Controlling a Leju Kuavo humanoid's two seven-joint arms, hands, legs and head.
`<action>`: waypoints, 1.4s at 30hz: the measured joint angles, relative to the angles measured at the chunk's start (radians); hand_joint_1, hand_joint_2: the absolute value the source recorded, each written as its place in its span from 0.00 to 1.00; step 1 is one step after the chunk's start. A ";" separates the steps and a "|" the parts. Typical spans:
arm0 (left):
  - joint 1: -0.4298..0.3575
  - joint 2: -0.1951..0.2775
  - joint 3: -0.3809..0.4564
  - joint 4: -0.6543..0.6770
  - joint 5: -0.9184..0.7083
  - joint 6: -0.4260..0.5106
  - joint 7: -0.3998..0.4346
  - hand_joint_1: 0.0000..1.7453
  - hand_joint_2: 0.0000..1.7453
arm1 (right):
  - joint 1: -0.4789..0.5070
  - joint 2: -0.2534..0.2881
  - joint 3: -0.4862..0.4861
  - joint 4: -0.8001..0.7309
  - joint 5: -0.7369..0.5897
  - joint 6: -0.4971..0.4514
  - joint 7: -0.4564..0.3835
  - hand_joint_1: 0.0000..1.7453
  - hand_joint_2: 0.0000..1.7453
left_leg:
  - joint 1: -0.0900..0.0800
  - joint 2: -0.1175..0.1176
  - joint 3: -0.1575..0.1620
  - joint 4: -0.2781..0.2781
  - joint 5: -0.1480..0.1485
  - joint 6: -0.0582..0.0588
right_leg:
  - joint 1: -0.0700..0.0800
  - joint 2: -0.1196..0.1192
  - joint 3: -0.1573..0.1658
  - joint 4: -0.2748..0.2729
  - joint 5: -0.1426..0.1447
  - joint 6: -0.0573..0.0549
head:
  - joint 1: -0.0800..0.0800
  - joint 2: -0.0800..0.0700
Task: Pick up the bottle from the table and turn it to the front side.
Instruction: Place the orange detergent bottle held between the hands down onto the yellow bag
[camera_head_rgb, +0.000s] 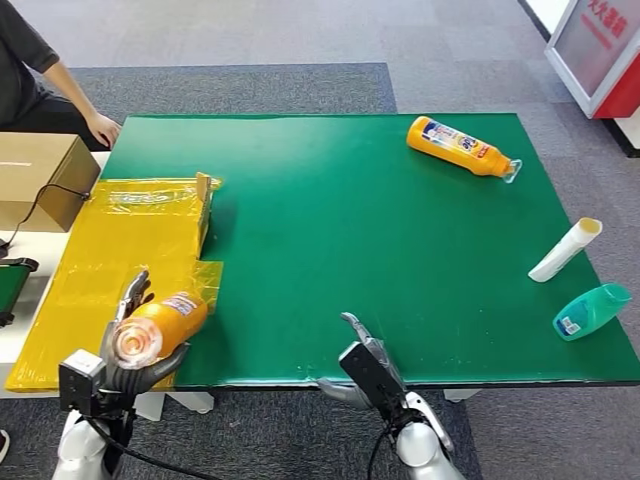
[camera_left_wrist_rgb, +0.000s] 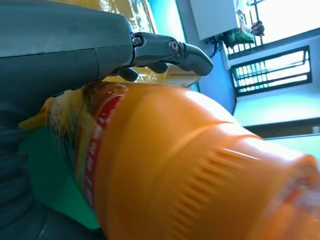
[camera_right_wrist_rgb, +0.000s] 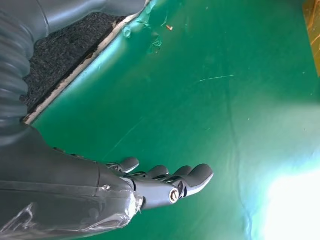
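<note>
Left hand (camera_head_rgb: 132, 340) grips orange bottle (camera_head_rgb: 162, 325) at the near-left table corner, fingers wrapped round it; right hand (camera_head_rgb: 370, 365) empty, fingers straight and slightly apart over the near edge.
Bottle held sideways above yellow plastic sheet (camera_head_rgb: 113, 260) beside green table (camera_head_rgb: 362, 230). Far right: second orange bottle (camera_head_rgb: 460, 147), white tube (camera_head_rgb: 564, 250), teal bottle (camera_head_rgb: 591, 311), the last two lying close together. Cardboard box (camera_head_rgb: 41, 175) and a person's hand (camera_head_rgb: 103, 128) far left.

right hand (camera_right_wrist_rgb: 166, 182), grey, dark fingers (camera_right_wrist_rgb: 196, 175) extended and empty, above glossy green table covering (camera_right_wrist_rgb: 211, 100); pale table edge (camera_right_wrist_rgb: 75, 70) and dark grey carpet (camera_right_wrist_rgb: 64, 50) beyond.
</note>
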 joint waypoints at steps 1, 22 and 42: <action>0.001 -0.004 0.014 0.020 0.027 -0.020 -0.016 0.00 1.00 | 0.001 0.000 -0.001 -0.002 0.000 0.002 -0.001 0.00 1.00 | 0.000 0.000 0.000 0.000 0.000 0.000 | 0.000 0.000 0.000 0.000 0.000 0.000 | 0.000 0.000; -0.027 -0.028 0.117 0.041 -0.377 0.340 -0.002 0.98 1.00 | 0.036 0.000 -0.033 -0.069 0.011 0.019 0.028 0.00 1.00 | 0.001 0.000 0.000 0.000 0.000 0.000 | 0.001 0.000 0.000 0.000 0.000 -0.001 | 0.000 0.000; -0.048 0.079 -0.042 -0.129 -1.094 0.520 0.377 0.77 1.00 | 0.036 0.000 -0.042 -0.077 0.009 0.029 0.028 0.00 1.00 | 0.001 0.000 0.000 0.000 0.001 0.000 | 0.001 0.000 0.000 0.000 0.000 -0.001 | 0.000 0.000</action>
